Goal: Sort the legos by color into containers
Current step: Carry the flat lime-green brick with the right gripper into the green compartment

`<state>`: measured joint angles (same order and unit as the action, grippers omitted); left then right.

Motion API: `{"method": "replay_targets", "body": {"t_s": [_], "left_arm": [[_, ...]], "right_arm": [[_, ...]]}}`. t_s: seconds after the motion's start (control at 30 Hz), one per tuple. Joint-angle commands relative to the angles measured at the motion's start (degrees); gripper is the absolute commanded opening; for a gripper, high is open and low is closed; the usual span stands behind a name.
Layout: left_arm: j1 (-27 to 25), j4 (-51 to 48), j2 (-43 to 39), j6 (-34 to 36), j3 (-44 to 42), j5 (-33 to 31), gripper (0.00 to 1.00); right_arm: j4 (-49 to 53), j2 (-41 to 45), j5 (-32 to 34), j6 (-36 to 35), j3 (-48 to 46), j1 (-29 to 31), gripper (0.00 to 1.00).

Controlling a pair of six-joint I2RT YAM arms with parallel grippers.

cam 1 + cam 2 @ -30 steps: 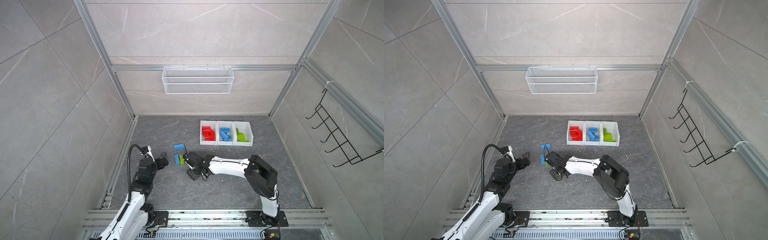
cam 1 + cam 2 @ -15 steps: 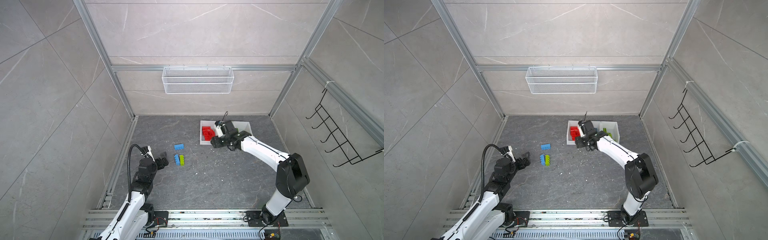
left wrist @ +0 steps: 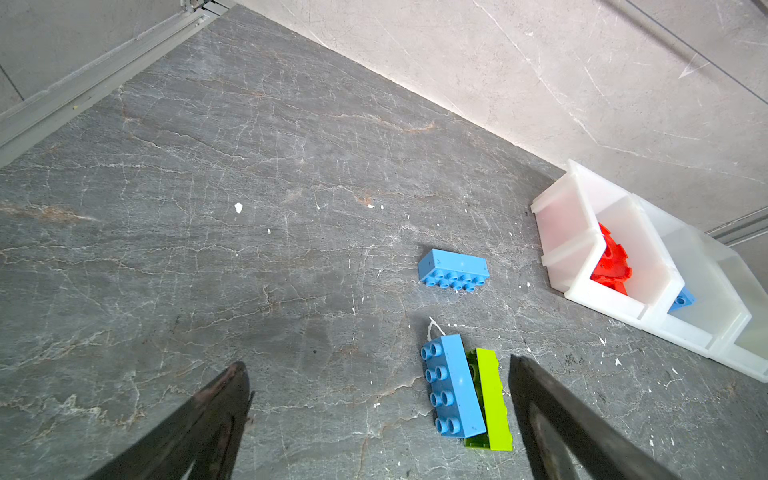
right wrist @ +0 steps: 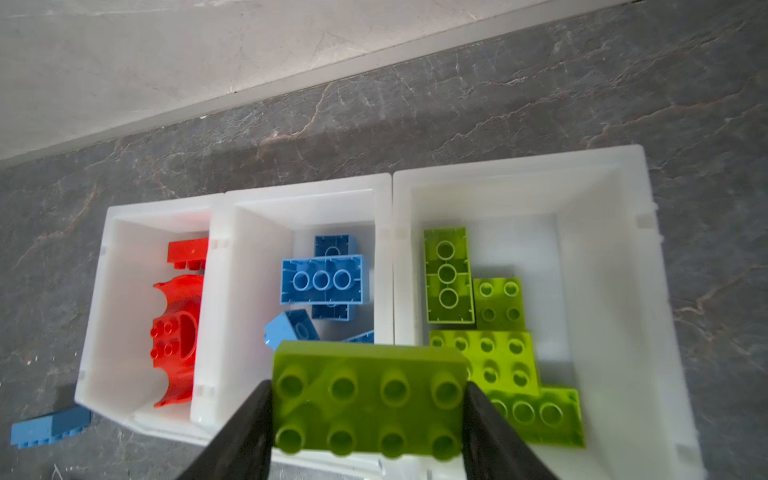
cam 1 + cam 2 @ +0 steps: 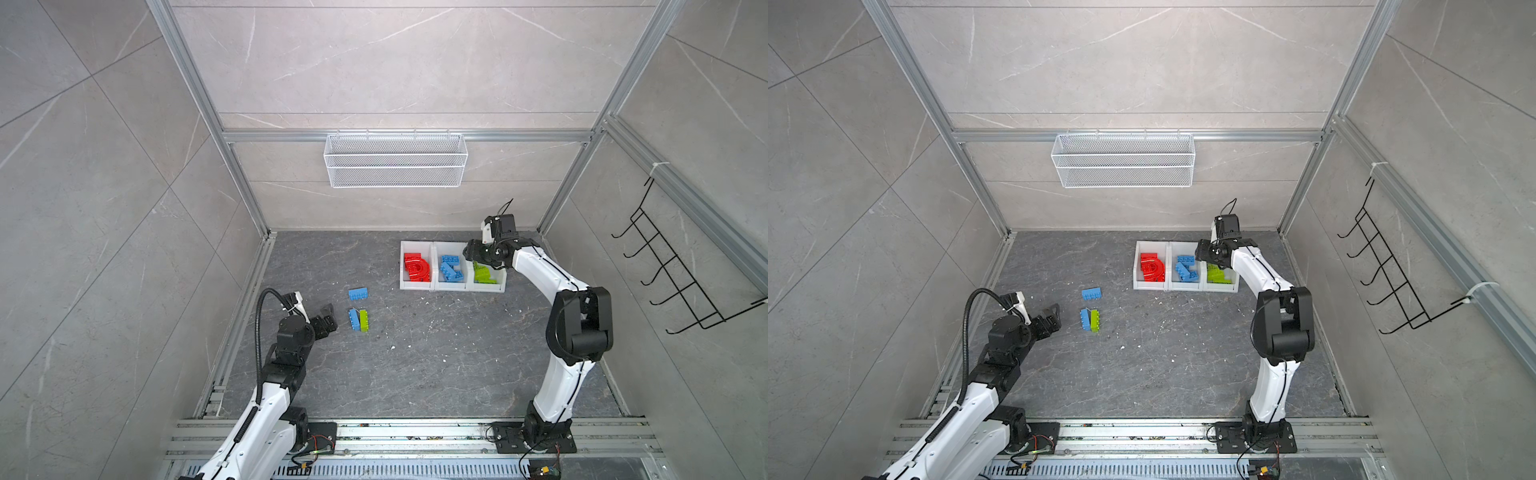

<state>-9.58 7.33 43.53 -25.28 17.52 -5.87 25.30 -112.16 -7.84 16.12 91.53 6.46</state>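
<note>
ok so right fingers (image 4: 249, 432) clamped on green brick (image 4: 370, 374), hanging above bins (image 5: 453, 288) near tabletop's far edge, toward right corner. In wrist view brick looks to straddle wall between blue bin (image 4: 245, 311) and green bin (image 4: 594, 291). Drop now, my guess: clips that wall, tips into blue. Meanwhile left fingers (image 3: 208, 424) spread wide, empty, near loose blue-green pair (image 5: 358, 320) toward left edge; lone blue brick (image 5: 358, 294) beside it.
</note>
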Motion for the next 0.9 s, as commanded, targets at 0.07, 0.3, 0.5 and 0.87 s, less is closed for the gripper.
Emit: {"method": "replay_targets", "body": {"t_s": [0.07, 0.3, 0.5, 0.87], "left_arm": [[0.3, 1.2, -0.4, 0.8, 0.1, -0.5, 0.99], [0.3, 1.3, -0.3, 0.8, 0.1, -0.4, 0.99], [0.3, 1.4, -0.4, 0.8, 0.0, -0.5, 0.99], [0.3, 0.9, -0.9, 0.2, 0.0, -0.5, 0.99]], "right_arm": [[0.7, -2.0, -1.2, 3.1, 2.0, -2.6, 0.51], [1.4, -2.1, -0.9, 2.5, 1.0, -4.0, 0.79], [-1.9, 3.7, -1.2, 3.2, -3.7, -4.4, 0.86], [-22.2, 20.7, -2.0, 15.7, -25.2, 20.6, 0.72]]}}
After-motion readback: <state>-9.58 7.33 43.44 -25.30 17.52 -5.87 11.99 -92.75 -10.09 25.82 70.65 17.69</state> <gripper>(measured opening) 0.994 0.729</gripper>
